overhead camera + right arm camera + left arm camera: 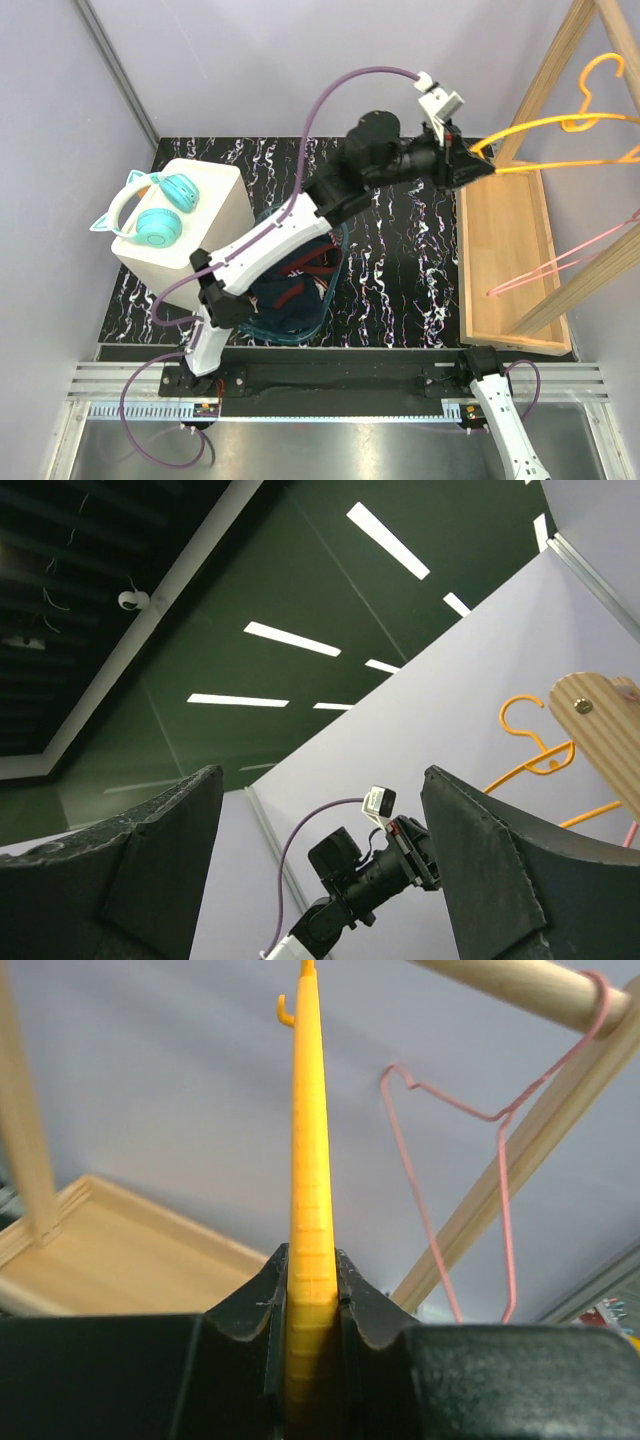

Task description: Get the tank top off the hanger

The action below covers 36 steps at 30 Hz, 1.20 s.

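The yellow hanger point(560, 125) is held bare in the air near the wooden rack at the right. My left gripper point(476, 160) is stretched out to it and is shut on its left end. In the left wrist view the yellow hanger point(310, 1160) runs straight up between the jaws of my left gripper point(312, 1260). The tank top point(300, 285), dark blue with red trim, lies bunched in a clear blue basket point(330, 300) under the left arm, partly hidden by it. My right gripper point(322, 775) is open and empty, pointing up toward the ceiling; the top view shows only its arm at the bottom right.
A pink wire hanger point(560, 262) hangs lower on the same wooden rack, whose tray base point(500, 260) stands at the table's right side. A white box point(215, 215) with teal cat-ear headphones point(150, 210) stands at the left. The table top is black marble.
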Each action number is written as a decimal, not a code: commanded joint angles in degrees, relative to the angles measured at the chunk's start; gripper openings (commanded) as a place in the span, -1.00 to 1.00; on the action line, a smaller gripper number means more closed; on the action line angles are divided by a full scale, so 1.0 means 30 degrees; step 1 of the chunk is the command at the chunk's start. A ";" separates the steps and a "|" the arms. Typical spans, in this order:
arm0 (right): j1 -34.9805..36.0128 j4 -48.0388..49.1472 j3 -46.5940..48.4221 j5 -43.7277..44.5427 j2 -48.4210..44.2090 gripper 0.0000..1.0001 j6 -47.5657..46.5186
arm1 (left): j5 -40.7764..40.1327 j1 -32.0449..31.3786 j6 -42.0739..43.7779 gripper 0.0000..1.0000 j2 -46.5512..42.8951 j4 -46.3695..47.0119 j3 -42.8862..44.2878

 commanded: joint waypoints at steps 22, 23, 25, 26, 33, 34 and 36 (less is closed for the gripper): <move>-0.0022 -0.2143 -0.0077 0.1381 0.0056 0.73 -0.0156 | -0.1951 -0.3688 0.0872 -1.00 0.2177 0.3631 0.0488; -0.0022 -0.2201 -0.0193 0.1410 0.0055 0.74 -0.0156 | -0.2069 -0.3746 0.1050 -1.00 0.2148 0.3483 0.0369; -0.0022 -0.2172 -0.0369 0.1440 -0.0033 0.73 -0.0097 | -0.2595 -0.3951 0.1635 -1.00 0.2060 0.2784 0.0396; -0.0022 -0.2172 -0.0486 0.1498 -0.0033 0.74 -0.0097 | -0.2858 -0.4068 0.1869 -1.00 0.2001 0.2575 0.0368; -0.0022 -0.2260 -0.0283 0.1586 -0.0004 0.74 -0.0360 | -0.5289 -0.4946 0.4708 -1.00 0.0889 0.1462 -0.0423; -0.0022 -0.2289 -0.0282 0.1644 0.0025 0.74 -0.0419 | -0.5989 -0.5064 0.5033 -1.00 0.0626 0.1141 -0.0365; -0.0022 -0.2260 -0.0195 0.1645 0.0055 0.74 -0.0419 | -0.7363 -0.5356 0.5880 -1.00 0.0508 0.0555 0.0072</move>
